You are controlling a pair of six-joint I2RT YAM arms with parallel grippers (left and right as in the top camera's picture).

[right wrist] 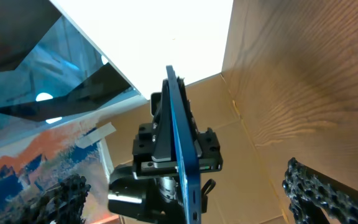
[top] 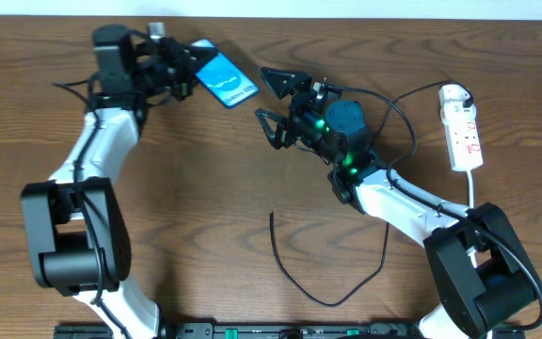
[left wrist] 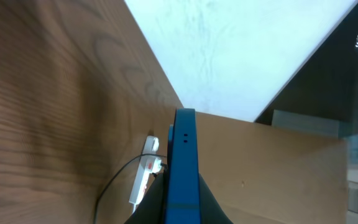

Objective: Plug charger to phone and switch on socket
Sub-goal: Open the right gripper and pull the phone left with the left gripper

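The phone (top: 226, 80), its blue screen facing up, is held off the table at the back by my left gripper (top: 188, 77), which is shut on one end of it. In the left wrist view the phone (left wrist: 184, 146) shows edge-on between the dark fingers (left wrist: 213, 202). My right gripper (top: 262, 92) stands open just right of the phone, holding nothing; its wrist view shows the phone (right wrist: 180, 143) edge-on ahead. The charger (top: 294, 281) lies loose on the table, its tip pointing up near the middle. The white socket (top: 463, 132) lies at the far right.
The charger's cable loops along the front of the wooden table (top: 186, 217), then runs up behind my right arm to the socket's top end. The socket (left wrist: 143, 180) also shows in the left wrist view. A cardboard wall (right wrist: 253, 162) stands at each side of the table.
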